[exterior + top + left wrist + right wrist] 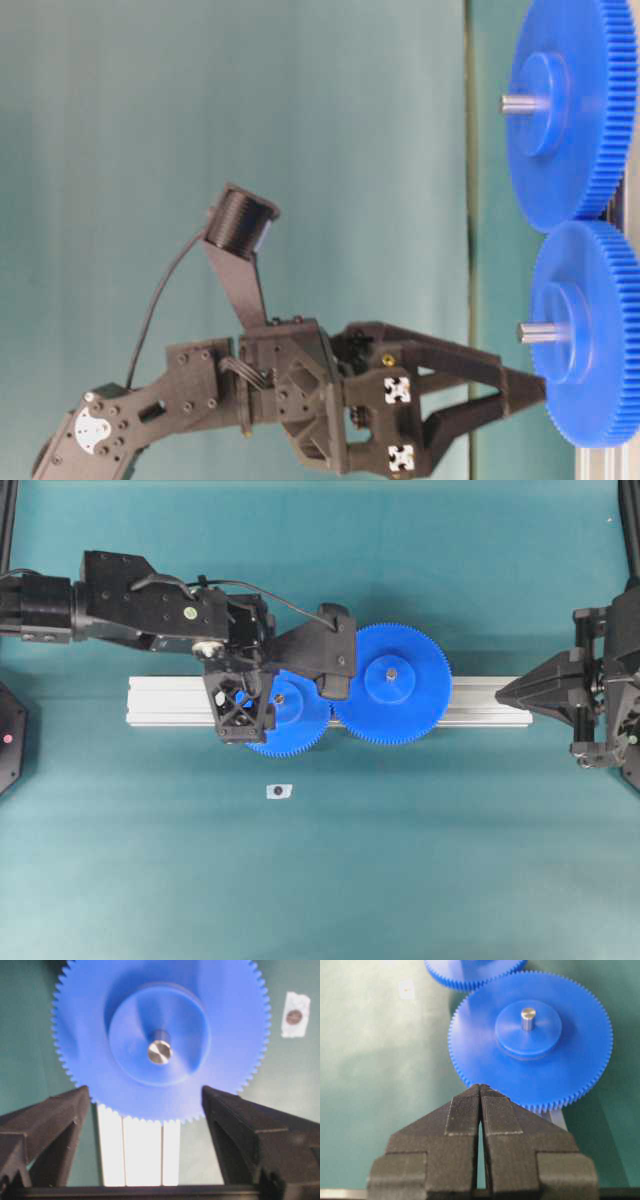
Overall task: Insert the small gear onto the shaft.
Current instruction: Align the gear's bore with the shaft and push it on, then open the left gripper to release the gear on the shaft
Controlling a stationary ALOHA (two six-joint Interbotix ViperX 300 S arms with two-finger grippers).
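The small gear (160, 1035) is a blue toothed disc lying flat on the rail, and it also shows in the overhead view (295, 725) and the table-level view (590, 330). The silvery shaft (160, 1051) sticks up through its hub (545, 332). My left gripper (145, 1095) points down over the gear's rim, open, with black fingers (60, 1120) on either side and nothing between them. From the side, the left gripper (530, 392) has its tips close to the gear's face. My right gripper (480, 1087) is shut and empty at the rail's right end (502, 692).
A larger blue gear (392, 683) with a grey pin (528, 1018) meshes with the small one on the ribbed aluminium rail (170, 700). A small white tag with a dark dot (279, 791) lies on the green mat in front of the rail.
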